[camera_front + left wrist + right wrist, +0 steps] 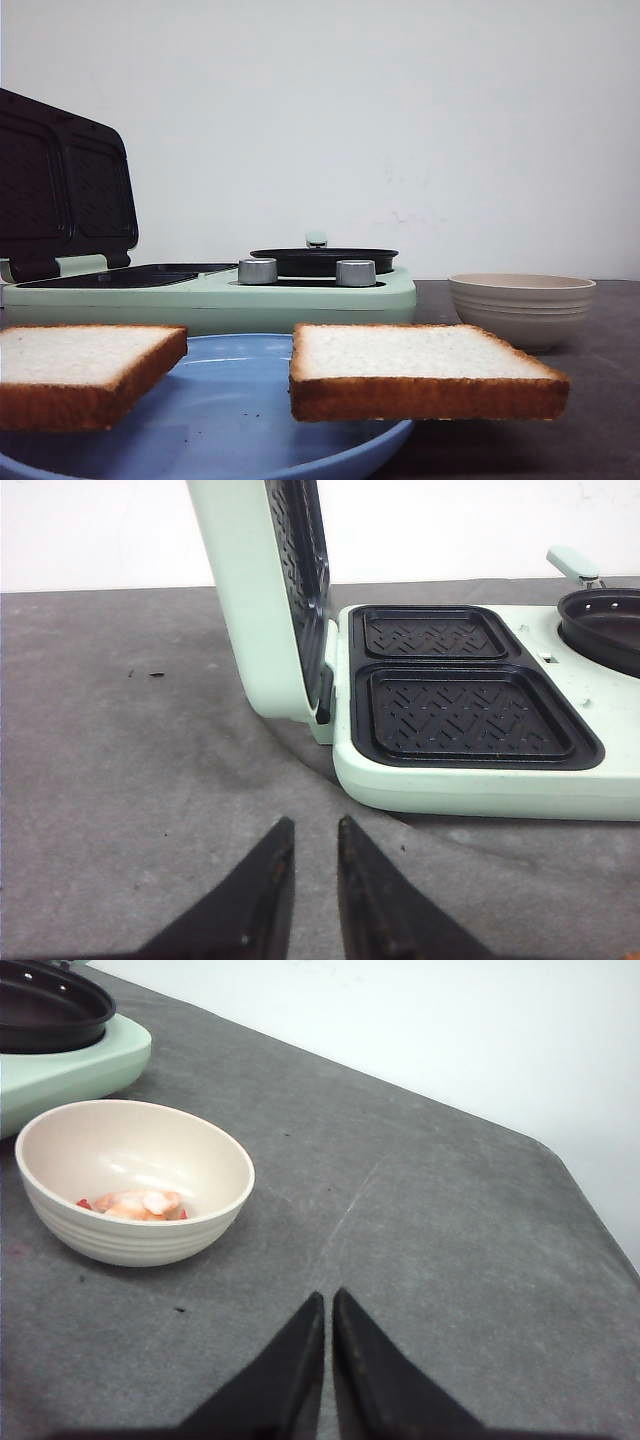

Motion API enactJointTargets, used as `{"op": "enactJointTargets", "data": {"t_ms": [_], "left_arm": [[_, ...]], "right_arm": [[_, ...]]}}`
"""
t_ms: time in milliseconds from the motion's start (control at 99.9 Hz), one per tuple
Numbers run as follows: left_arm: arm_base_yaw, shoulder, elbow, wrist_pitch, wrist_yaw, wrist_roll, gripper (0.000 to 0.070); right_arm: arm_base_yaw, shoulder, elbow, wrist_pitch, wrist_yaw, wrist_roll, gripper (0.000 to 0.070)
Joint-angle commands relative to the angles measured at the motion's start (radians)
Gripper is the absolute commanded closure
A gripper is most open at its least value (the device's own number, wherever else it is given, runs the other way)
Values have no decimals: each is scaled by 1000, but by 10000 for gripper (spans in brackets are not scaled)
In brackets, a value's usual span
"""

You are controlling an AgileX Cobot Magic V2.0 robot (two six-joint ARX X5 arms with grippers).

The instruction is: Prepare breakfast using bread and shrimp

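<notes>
Seemingly bread (415, 365) lies before sandwich maker (210, 290).

Two slices of bread sit here, the left slice (85, 372) and the right slice (425, 368), both on one blue plate (240, 420). One mint-green breakfast maker (215, 290) stands behind them, with two grill wells (462, 695), two silver knobs (257, 271) and one small black pan (323, 260). One cream bowl (130, 1180) holds shrimp (138, 1204); the number of pieces cannot be told.
</notes>
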Motion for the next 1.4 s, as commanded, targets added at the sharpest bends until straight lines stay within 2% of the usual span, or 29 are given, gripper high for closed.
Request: {"op": "enactJointTargets", "data": {"t_ms": [0,100,260,360,1391], "left_arm": [[0,-1,-16,-5,0,-1,700],[0,-1,-16,-5,1,-1,700],[0,-1,-16,-5,0,-1,700],[0,-1,-16,-5,1,-1,700],[0,-1,-16,-5,1,-2,700]], "right_arm": [[0,-1,-3,14,-2,11,693],[0,-1,-3,14,-1,13,693],[0,-1,-3,13,-3,158,693],[0,-1,-3,12,0,193,693],[0,-1,-3,62,-3,214,693]]}}
